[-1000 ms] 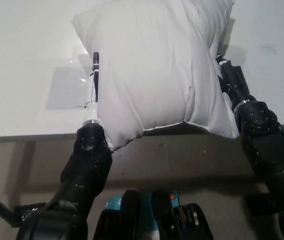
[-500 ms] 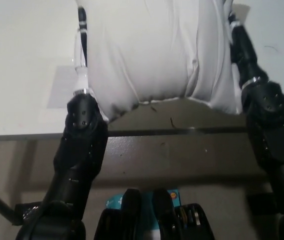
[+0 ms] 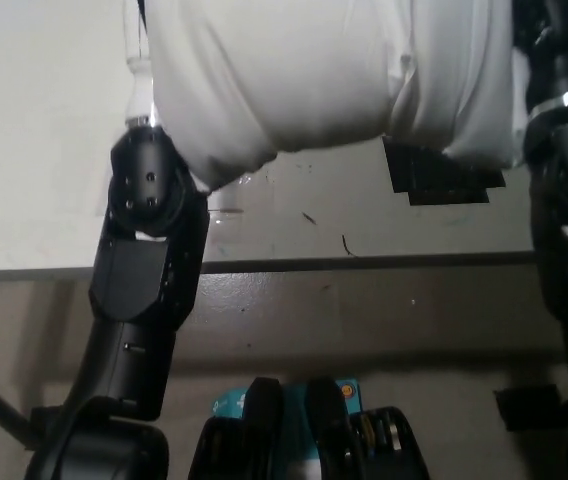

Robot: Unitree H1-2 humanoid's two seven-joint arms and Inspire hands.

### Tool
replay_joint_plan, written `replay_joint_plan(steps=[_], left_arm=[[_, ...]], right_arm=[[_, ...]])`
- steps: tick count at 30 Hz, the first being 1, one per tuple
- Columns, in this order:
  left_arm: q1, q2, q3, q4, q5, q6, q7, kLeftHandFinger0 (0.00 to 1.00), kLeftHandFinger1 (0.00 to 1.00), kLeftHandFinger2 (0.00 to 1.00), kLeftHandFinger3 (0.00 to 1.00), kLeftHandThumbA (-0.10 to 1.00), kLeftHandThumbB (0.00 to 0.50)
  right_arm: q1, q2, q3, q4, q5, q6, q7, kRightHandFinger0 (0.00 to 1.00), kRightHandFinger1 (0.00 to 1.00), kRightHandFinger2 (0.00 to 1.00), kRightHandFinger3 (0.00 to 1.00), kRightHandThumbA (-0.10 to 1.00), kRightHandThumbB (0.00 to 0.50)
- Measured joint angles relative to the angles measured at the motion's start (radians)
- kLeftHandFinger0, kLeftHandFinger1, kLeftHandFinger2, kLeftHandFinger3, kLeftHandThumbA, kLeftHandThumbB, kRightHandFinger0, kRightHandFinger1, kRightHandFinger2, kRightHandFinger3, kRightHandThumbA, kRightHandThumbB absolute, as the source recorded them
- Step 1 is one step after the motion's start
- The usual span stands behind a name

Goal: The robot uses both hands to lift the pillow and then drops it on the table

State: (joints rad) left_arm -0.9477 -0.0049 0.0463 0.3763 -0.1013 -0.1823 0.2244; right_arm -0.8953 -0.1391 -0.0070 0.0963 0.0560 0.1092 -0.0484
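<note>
Head view shows me the pillow (image 3: 324, 70) raised clear of the worktop (image 3: 44, 150), filling the top of the picture, its lower seam hanging above the near edge with bare surface showing beneath. I see it pinched between my two arms: the left hand (image 3: 136, 60) is pressed against its left side and the right hand (image 3: 544, 40) against its right, but the fingers of both are hidden behind the fabric or run off the top, so I cannot tell how far they are closed. To do this step well I would keep the side pressure even, hold the pillow level over the middle of the worktop rather than its near edge, then part both arms together so it falls flat. I can read no brand, label or writing anywhere.
</note>
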Motion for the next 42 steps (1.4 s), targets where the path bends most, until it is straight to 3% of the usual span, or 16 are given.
replay_joint_plan(steps=[9,13,17,18,19,21,26,32,33,36,38,39,40,42], left_arm=[[-0.019,0.0,-0.009,0.03,0.026,0.024,0.024,1.0,1.0,1.0,1.0,1.0,0.223],[0.026,-0.002,-0.008,0.091,0.033,0.024,0.036,1.0,1.0,1.0,1.0,1.0,0.223],[0.112,-0.004,-0.008,0.145,0.035,0.02,0.037,1.0,1.0,1.0,1.0,1.0,0.199],[0.13,-0.004,-0.008,0.158,0.035,0.017,0.037,1.0,1.0,1.0,1.0,1.0,0.142],[0.163,-0.004,-0.007,0.18,0.035,0.015,0.037,1.0,1.0,1.0,1.0,1.0,0.19],[0.2,-0.003,-0.007,0.212,0.036,0.011,0.037,1.0,1.0,1.0,1.0,1.0,0.181],[0.259,0.004,-0.005,0.29,0.033,0.007,0.033,1.0,1.0,1.0,1.0,1.0,0.136],[0.26,0.035,-0.003,0.341,0.033,-0.018,0.014,1.0,1.0,1.0,1.0,1.0,0.161],[0.257,0.04,-0.004,0.349,0.033,-0.024,0.012,1.0,1.0,1.0,1.0,1.0,0.166],[0.252,0.065,-0.018,0.378,0.045,-0.047,0.002,1.0,1.0,1.0,1.0,1.0,0.157],[0.252,0.083,-0.035,0.392,0.056,-0.056,-0.004,1.0,1.0,1.0,1.0,1.0,0.183],[0.252,0.09,-0.043,0.398,0.061,-0.061,-0.006,1.0,1.0,1.0,1.0,1.0,0.174],[0.252,0.097,-0.049,0.402,0.066,-0.064,-0.008,1.0,1.0,1.0,1.0,1.0,0.143],[0.254,0.106,-0.055,0.407,0.073,-0.071,-0.014,1.0,1.0,1.0,1.0,1.0,0.129]], right_arm=[[-0.035,0.004,0.005,0.035,-0.015,0.012,-0.011,1.0,1.0,1.0,1.0,1.0,0.453],[-0.012,0.008,0.025,0.11,-0.026,0.008,-0.011,1.0,1.0,1.0,1.0,1.0,0.443],[0.037,0.032,0.036,0.185,-0.026,0.005,-0.01,1.0,1.0,1.0,1.0,1.0,0.491],[0.048,0.038,0.038,0.2,-0.026,0.004,-0.009,1.0,1.0,1.0,1.0,1.0,0.455],[0.068,0.047,0.042,0.225,-0.026,0.004,-0.009,1.0,1.0,1.0,1.0,1.0,0.496],[0.101,0.058,0.046,0.257,-0.026,0.002,-0.008,1.0,1.0,1.0,1.0,1.0,0.487],[0.158,0.076,0.062,0.359,-0.03,-0.008,-0.006,1.0,1.0,1.0,1.0,1.0,0.39],[0.228,0.076,0.065,0.391,-0.03,-0.024,-0.001,1.0,1.0,1.0,1.0,1.0,0.436],[0.234,0.075,0.065,0.395,-0.03,-0.03,0.0,1.0,1.0,1.0,1.0,1.0,0.466],[0.245,0.072,0.065,0.4,-0.029,-0.046,0.004,1.0,1.0,1.0,1.0,1.0,0.456],[0.248,0.067,0.064,0.4,-0.028,-0.055,0.011,1.0,1.0,1.0,1.0,1.0,0.466],[0.249,0.063,0.064,0.4,-0.028,-0.057,0.014,1.0,1.0,1.0,1.0,1.0,0.473],[0.249,0.057,0.064,0.402,-0.028,-0.059,0.018,1.0,1.0,1.0,1.0,1.0,0.443],[0.249,0.038,0.067,0.414,-0.031,-0.067,0.027,1.0,1.0,1.0,1.0,1.0,0.423]])
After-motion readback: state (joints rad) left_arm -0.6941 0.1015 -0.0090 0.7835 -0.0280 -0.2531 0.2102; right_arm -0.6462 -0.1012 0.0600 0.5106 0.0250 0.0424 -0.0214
